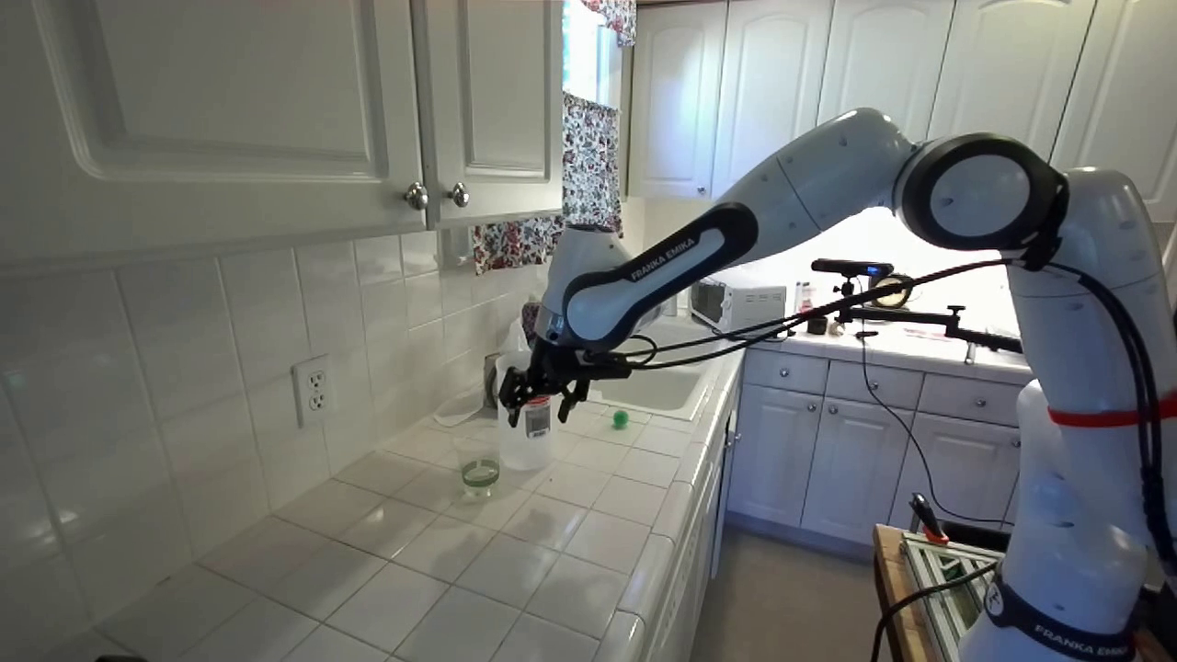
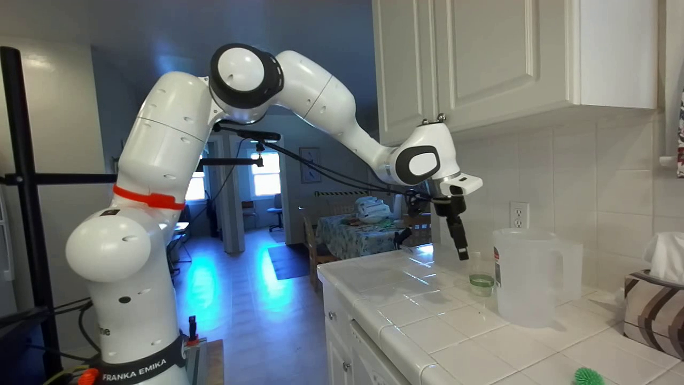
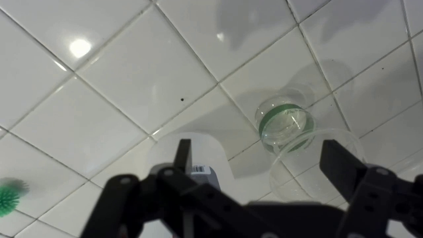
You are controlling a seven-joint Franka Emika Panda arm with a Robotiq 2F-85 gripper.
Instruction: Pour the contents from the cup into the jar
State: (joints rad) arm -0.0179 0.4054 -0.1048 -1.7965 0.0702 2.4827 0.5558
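The step in hand looks to be the reach for the cup (image 2: 481,278), which stands upright on the tabletop (image 1: 515,570) just beside the jar (image 2: 526,283), on the side away from the sink (image 1: 662,391); the wrist view shows a strip of tile between their bases. The hand (image 3: 257,147) hangs above the tabletop, fingers spread and gripping nothing; in the wrist view one finger overlaps the jar while the other lies near the cup's rim. The pour is therefore likely all to come, and the next move calls for a slight shift away from the jar until the finger gap centres on the cup, then a straight lowering. The jar-side finger must fit that narrow gap, and a careless descent could nudge the jar. Room seems kinder opposite the jar, where tile runs on past the cup. A tiled wall (image 1: 368,322) rises behind the jar, the front edge (image 1: 682,496) runs on the robot's side of it, and a green spiky ball (image 2: 588,376) and a tissue box (image 2: 652,315) sit on its sink side. Cupboards (image 2: 497,59) overhang; how far they reach over the jar is hard to tell.
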